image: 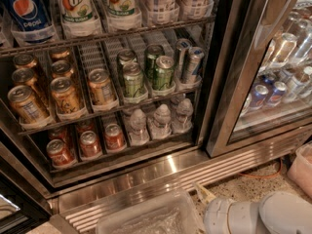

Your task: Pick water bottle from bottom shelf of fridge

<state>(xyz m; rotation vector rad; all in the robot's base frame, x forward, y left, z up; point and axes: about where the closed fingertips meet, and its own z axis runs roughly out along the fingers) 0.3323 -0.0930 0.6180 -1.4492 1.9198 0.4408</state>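
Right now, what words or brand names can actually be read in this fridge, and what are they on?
"pepsi": on the blue bottle, top left rack.
"7UP": on the two large bottles next to it.
Other large bottles: labels too blurred to read.
Cans: print too blurred to read.
Water bottles on the bottom shelf: no text can be read.
Hand, low at the bottom right in front of the fridge: no text can be read.
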